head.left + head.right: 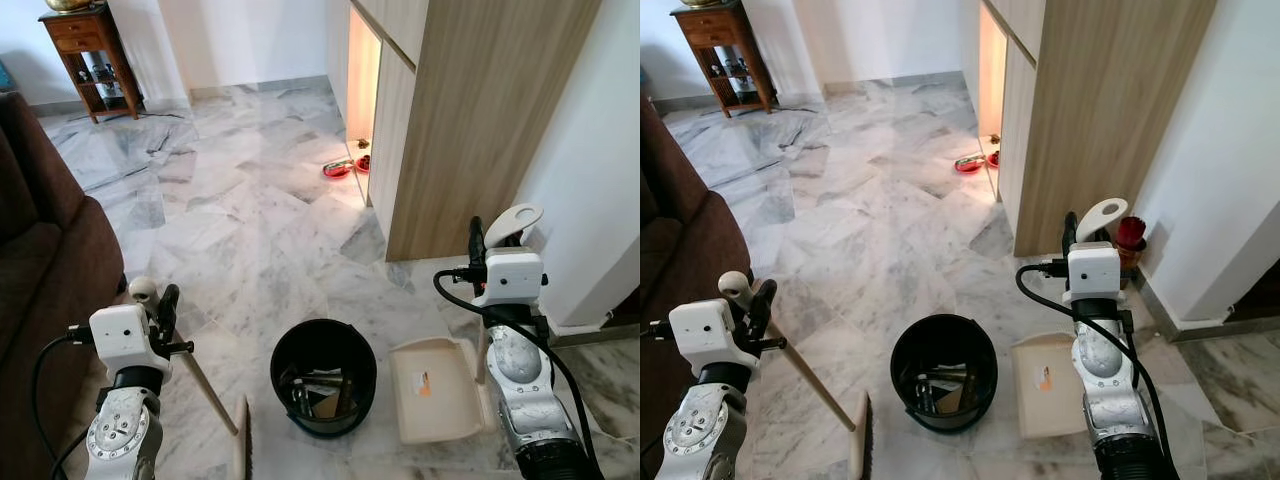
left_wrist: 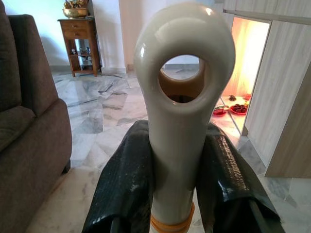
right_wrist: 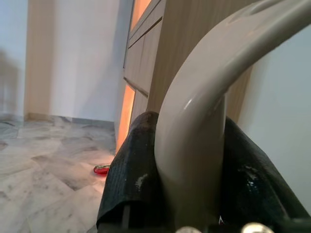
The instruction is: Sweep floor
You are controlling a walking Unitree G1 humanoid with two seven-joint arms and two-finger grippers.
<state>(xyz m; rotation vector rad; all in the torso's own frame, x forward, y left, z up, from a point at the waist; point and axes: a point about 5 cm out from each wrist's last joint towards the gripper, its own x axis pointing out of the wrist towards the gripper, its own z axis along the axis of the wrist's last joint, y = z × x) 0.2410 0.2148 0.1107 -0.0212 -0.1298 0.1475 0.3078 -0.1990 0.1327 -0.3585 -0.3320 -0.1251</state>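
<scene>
- So far the floor looks swept: scraps lie in the black bin (image 1: 323, 375), and no loose debris shows on the marble — emptying or stowing probably remains.
- The left gripper (image 1: 165, 308) clamps the broom (image 1: 205, 390) near its looped handle top; the head rests left of the bin.
- The right gripper (image 1: 478, 245) clasps the dustpan (image 1: 432, 390) handle — its tray sits flat just right of the bin.

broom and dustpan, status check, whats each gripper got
Left gripper shut on broom handle, head on floor. Right gripper shut on dustpan handle, dustpan flat on marble. Black bucket stands between them.
</scene>
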